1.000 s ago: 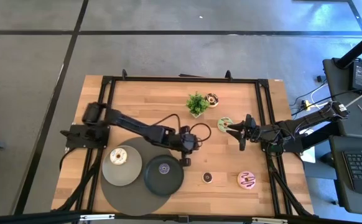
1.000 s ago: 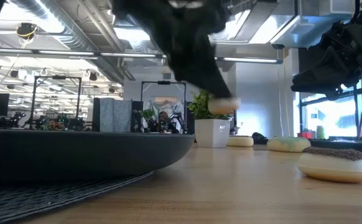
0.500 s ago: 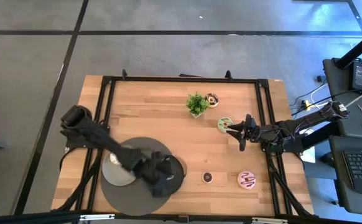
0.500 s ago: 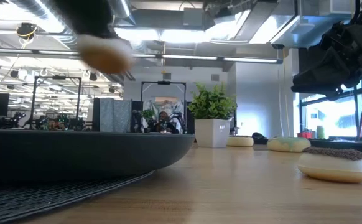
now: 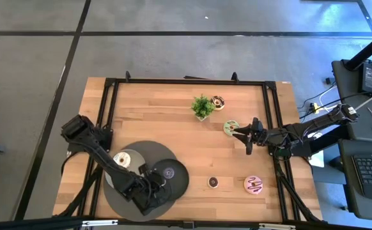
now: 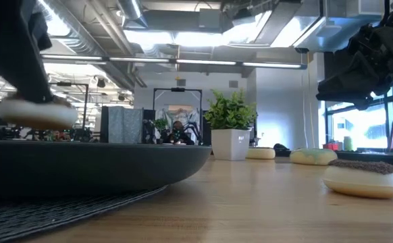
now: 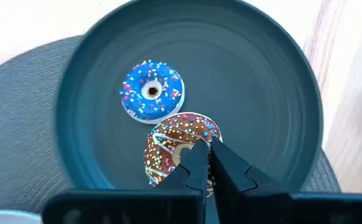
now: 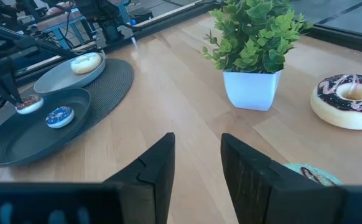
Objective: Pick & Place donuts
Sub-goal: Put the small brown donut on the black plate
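My left gripper (image 5: 153, 191) hangs over the dark plate (image 5: 181, 182) near the table's near edge, shut on a tiny brown sprinkled donut (image 7: 171, 149). A tiny blue-iced donut (image 7: 152, 96) lies flat on that plate. The cream donut (image 5: 121, 161) lies on the grey plate (image 5: 112, 179). My right gripper (image 5: 240, 133) is open and hovers level beside the green donut (image 5: 230, 126), touching nothing. The chocolate donut (image 5: 218, 102) lies next to the potted plant (image 5: 202, 105). A tiny brown donut (image 5: 213, 183) and the pink striped donut (image 5: 254, 185) lie on the bare wood. My left gripper pinches the tiny brown donut by one side of its ring (image 7: 201, 138) between its two fingertips, coming from above and pointing down. The donut (image 6: 38, 113) hangs roughly level, lifted clear just above the dark plate's rim.
Both plates sit on a round dark mat (image 5: 119, 204) at the table's near left. The potted plant stands toward the far edge. Bare wood lies open in the table's middle (image 5: 192, 150) and far left. A black frame (image 5: 186, 81) borders the tabletop.
My left gripper has carried the tiny brown donut from the table's middle toward the near left, rising over the dark plate's rim and then coming down above the plate beside the blue donut. It has stayed shut on the donut. The right arm has kept still.
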Motion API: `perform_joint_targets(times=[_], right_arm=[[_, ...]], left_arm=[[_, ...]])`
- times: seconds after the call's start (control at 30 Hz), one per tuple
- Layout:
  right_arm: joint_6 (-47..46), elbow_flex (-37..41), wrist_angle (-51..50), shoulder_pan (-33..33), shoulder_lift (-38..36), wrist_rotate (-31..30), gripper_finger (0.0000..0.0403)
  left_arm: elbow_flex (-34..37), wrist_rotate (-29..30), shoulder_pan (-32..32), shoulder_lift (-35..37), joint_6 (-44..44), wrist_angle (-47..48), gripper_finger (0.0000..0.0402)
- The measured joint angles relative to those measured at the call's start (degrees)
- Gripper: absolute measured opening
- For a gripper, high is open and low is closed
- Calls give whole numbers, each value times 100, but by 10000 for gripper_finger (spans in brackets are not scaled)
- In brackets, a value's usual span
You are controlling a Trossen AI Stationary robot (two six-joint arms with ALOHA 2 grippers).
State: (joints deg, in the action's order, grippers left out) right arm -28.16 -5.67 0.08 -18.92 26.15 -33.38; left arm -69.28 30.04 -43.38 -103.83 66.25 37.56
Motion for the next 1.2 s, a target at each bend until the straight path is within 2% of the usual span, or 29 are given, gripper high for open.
perform_joint_targets(times=[0.23,0.43,0.63,1.2], right_arm=[[4,0,0,-1,-2,0,132],[11,0,-2,-1,-1,-2,132],[13,0,-7,-2,-2,-5,132],[15,0,-50,-1,-1,-7,132]], left_arm=[[42,-112,34,-278,-83,-99,6],[35,151,75,-297,-244,-180,7],[35,-109,153,-297,-296,-211,7],[48,-125,188,-299,-255,-330,8]])
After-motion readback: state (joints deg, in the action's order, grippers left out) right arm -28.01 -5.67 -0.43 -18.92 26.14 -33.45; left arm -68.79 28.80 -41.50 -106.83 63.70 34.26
